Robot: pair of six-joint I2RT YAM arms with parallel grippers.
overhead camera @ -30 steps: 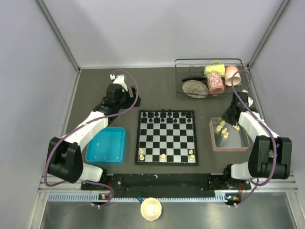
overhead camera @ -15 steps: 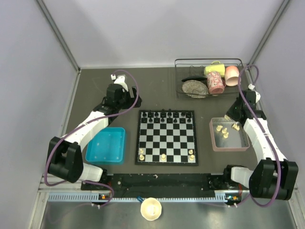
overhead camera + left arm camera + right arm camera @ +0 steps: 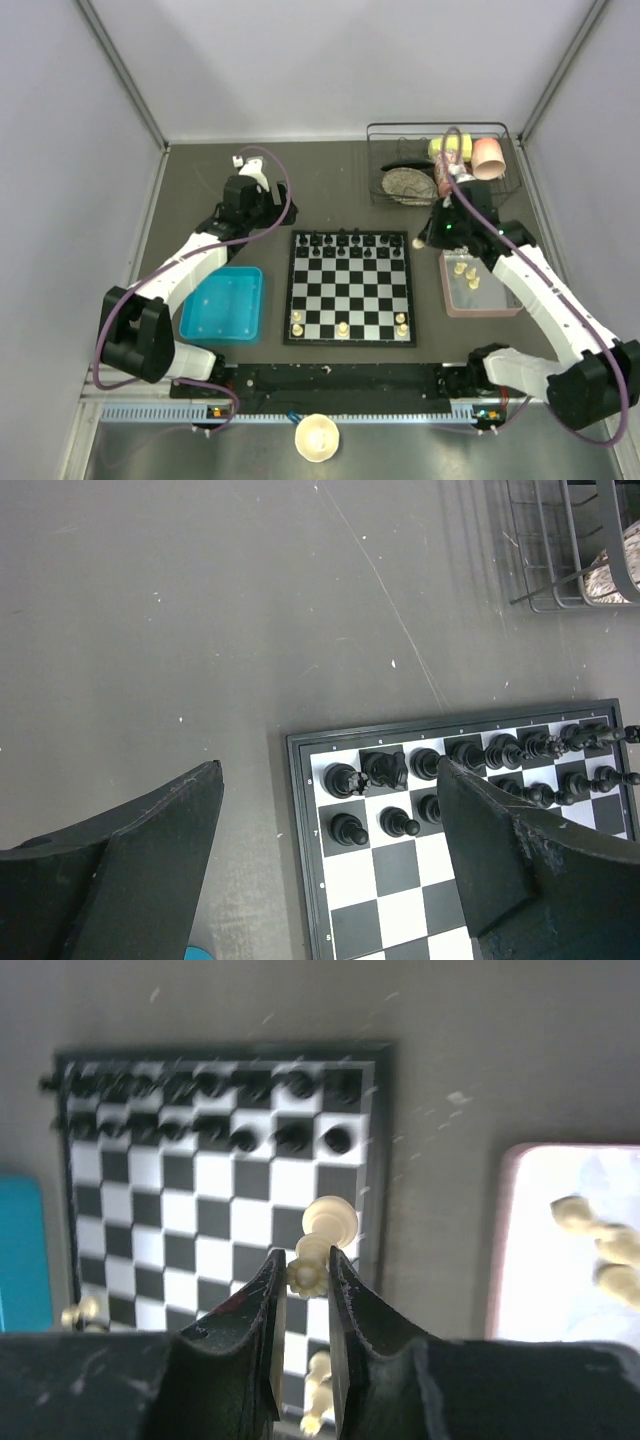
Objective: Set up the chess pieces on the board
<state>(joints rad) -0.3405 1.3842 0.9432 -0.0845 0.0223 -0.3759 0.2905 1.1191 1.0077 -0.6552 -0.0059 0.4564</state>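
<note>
Chess piece (image 3: 322, 1228): cream, pinched at its head by the right tool, with its base sticking out past the tips.
Right tool (image 3: 301, 1260): closed tight on that piece, hanging over the board's right edge, towards the far corner.
Left tool (image 3: 330, 820): spread wide with nothing in it, above the board's far left corner.
Board (image 3: 349, 290): flat in the middle of the worktop (image 3: 200, 190); black pieces (image 3: 348, 241) stand along the far rows, and a few cream pieces (image 3: 343, 328) stand on the near row.
Pink tray (image 3: 490, 300): just right of the board, holding a few loose cream pieces (image 3: 465, 272).
Blue tray (image 3: 225, 305): left of the board.
</note>
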